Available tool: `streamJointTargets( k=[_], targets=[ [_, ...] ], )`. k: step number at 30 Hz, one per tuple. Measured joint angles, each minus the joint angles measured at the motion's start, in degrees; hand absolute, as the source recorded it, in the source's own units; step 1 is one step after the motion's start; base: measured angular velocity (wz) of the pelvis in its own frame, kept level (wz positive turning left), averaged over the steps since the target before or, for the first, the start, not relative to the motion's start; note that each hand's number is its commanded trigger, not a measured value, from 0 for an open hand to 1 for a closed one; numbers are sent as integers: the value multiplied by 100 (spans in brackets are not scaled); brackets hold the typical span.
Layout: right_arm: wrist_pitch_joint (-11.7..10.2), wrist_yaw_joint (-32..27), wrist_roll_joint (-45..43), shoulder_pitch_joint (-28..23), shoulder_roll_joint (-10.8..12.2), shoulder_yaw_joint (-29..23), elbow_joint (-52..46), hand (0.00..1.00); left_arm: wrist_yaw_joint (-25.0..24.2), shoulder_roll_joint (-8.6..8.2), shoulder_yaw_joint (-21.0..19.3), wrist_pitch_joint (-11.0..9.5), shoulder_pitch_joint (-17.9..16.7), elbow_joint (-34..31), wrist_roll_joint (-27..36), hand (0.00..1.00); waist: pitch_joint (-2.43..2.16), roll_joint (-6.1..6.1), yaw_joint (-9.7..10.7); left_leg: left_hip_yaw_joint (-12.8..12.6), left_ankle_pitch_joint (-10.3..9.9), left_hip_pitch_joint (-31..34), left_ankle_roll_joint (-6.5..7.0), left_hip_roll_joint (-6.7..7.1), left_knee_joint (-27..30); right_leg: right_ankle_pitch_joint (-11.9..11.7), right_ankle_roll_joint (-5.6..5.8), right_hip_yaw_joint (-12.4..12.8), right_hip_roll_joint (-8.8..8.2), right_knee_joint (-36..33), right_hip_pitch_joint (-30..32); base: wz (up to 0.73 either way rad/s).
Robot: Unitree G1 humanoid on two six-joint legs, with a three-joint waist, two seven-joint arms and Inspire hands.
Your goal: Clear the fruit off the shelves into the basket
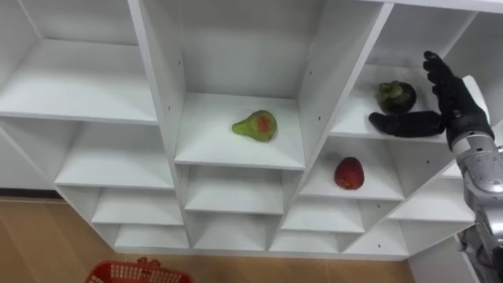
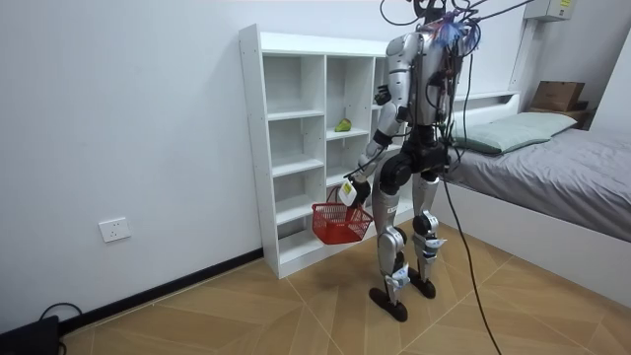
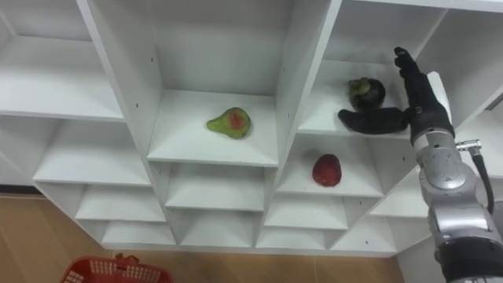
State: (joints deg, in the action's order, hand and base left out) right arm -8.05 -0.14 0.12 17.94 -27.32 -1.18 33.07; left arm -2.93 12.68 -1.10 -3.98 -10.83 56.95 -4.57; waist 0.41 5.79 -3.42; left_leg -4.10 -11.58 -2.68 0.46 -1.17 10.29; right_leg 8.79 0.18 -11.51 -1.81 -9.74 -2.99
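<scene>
Currently, my right hand (image 1: pixel 456 102) is raised into the upper compartment of the right-hand column of the white closet (image 1: pixel 161 86). Its fingers (image 1: pixel 437 69) are straight and point upward, close together, while the thumb (image 1: pixel 405 123) stretches out sideways to my left along the front of the shelf. The hand grips nothing.

A dark round fruit (image 1: pixel 397 96) sits on that same shelf, just behind the thumb and just beside the fingers. Whether the thumb touches it I cannot tell.

A green pear (image 1: pixel 255 126) with a red blush lies on its side in the middle column, somewhat lower than my hand and well apart from it. A red fruit (image 1: pixel 349 173) stands in the right-hand column, one shelf below the dark fruit.

The rim of a red basket (image 1: pixel 137 273) shows at the lower left of the eye views, below the shelves. In the room view the basket hangs beside the closet's lower shelves from my left hand (image 2: pixel 349 187), which is lowered at my side. How that hand grips the handle is too small for me to tell.

In the room view I stand upright on the wooden floor (image 2: pixel 246 316), facing the closet, with a bed (image 2: pixel 552 158) at the room view's right.
</scene>
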Motion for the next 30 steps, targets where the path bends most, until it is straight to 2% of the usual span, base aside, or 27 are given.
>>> streamJointTargets(
  k=[11, 20, 30],
  targets=[
    [5, 37, -277, 104, -2, 41, 37, 0, 4, 94, 13, 32, 10, -5, 20, 100, 8, 92, 0, 29, 0, 6, 0, 3, 8, 0, 0, -23, 0, 0, -3, 0],
    [60, 209, -271, 104, -3, 62, 66, 0, 3, 143, 17, 143, 36, -8, 23, 100, 11, 88, 10, 82, 0, 19, -2, 3, 7, 0, 0, -77, 0, 5, -28, 1],
    [62, 525, -266, 102, -4, 186, 195, 0, -11, 151, 27, 150, 41, -7, 44, 100, 38, 40, 22, 153, 7, 12, -14, 3, 68, -12, -19, -141, 3, 11, -94, 2]
  ],
)
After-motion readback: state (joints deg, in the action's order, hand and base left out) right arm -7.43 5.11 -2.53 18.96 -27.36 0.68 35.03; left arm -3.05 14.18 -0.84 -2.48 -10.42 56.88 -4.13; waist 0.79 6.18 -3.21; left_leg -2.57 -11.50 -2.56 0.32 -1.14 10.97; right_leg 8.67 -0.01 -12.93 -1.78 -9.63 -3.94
